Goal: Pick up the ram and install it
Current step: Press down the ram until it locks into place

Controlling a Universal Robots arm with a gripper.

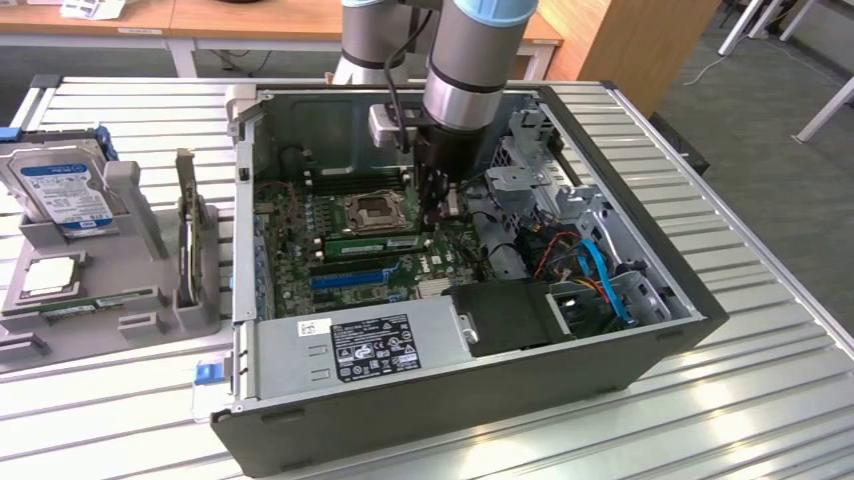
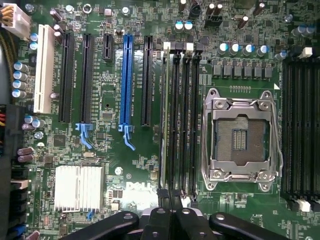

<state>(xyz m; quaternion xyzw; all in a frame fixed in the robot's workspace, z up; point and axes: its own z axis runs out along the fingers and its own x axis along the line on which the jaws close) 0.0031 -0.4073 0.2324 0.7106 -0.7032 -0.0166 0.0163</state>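
Arm reaches down into the open computer case (image 1: 627, 350), which lies on a slatted metal table (image 1: 747, 420). Drive cage (image 1: 534, 180) and blue cables (image 1: 607, 285) crowd the case's side toward the exterior view's right; the power supply (image 1: 367, 345) sits along its near edge. Gripper (image 2: 170, 220) hangs over the motherboard (image 2: 110, 150), fingers pressed together, holding nothing. The ram (image 2: 164, 115) stands seated in the memory slot nearest the blue slot (image 2: 126, 80), beside the CPU socket (image 2: 240, 137), one end just below the fingertips.
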